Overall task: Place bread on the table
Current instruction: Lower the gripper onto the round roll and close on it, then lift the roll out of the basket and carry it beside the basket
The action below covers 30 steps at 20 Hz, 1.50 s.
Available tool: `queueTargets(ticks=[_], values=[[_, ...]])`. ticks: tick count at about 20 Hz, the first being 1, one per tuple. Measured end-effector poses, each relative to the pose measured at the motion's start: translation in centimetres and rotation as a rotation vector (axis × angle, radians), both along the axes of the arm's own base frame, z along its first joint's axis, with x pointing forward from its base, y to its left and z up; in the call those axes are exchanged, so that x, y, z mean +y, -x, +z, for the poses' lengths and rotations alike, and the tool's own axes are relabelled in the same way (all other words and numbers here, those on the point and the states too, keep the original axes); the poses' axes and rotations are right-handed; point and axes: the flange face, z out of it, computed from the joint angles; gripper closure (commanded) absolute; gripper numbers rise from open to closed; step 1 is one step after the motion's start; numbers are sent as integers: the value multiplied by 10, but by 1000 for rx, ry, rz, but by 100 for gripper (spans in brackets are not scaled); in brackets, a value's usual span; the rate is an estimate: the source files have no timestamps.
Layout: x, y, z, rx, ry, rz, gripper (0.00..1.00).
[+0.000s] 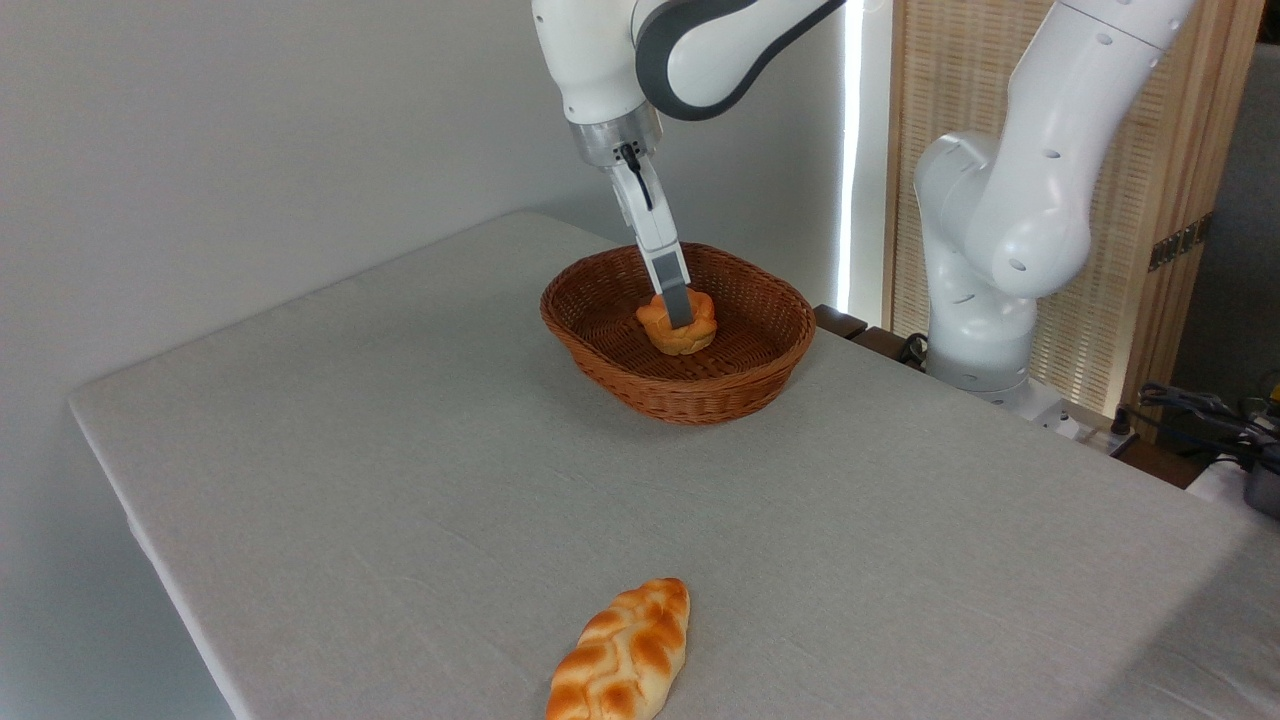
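A: Small round bread, golden-orange, with a lumpy knotted top and a paler, cream-toned base. Glossy on the raised lobes, darker orange in the folds between them.

B: Sitting where?

A: Inside a brown woven wicker basket, roughly in the middle of its floor, slightly toward the left side. Upright, base down on the weave. Basket oval, with a thick braided rim, resting on the far half of the tabletop.

B: And the tool?

A: Tool reaching down into the basket from above, tilted a little so the lower end leans right. One grey finger plainly visible, lying across the front of the bun's top. Second finger hidden behind the first and the bun. Looks pressed against the bread, but cannot tell whether actually clamped on it or merely beside it.

B: Tabletop surface?

A: Plain light grey-beige cloth, smooth, covering the whole rectangle. Near the front edge, well apart from the basket, a longer oval braided loaf, golden with browned plaits, lying flat and partly cut off by the bottom of the view.

B: Anything behind?

A: White arm with grey joint covers rising at the right, base just beyond the far right edge of the tabletop. Pale wall on the left, a wooden slatted screen on the right.
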Motion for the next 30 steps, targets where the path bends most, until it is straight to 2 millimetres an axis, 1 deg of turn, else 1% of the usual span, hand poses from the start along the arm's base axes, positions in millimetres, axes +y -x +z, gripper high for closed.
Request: queueTargets(ticks=[1,2,3,7,14,17,20,23,24,25,26,27,29,30], values=[[0,0,-1,2,0,-4,66],[0,0,-2,3,0,-10,72],[0,0,-2,3,2,-21,73],[1,-1,-3,5,11,-72,73],[3,-3,-4,8,11,-70,72],[3,-5,1,-1,20,-66,72],[0,-14,24,-39,53,-59,71],[5,-32,58,-78,101,-31,71],[9,-39,74,-89,120,-17,70],[17,-50,94,-103,145,5,70],[24,-58,106,-115,164,25,64],[32,-69,116,-127,181,48,63],[47,-96,130,-168,163,80,61],[51,-112,135,-196,129,93,58]])
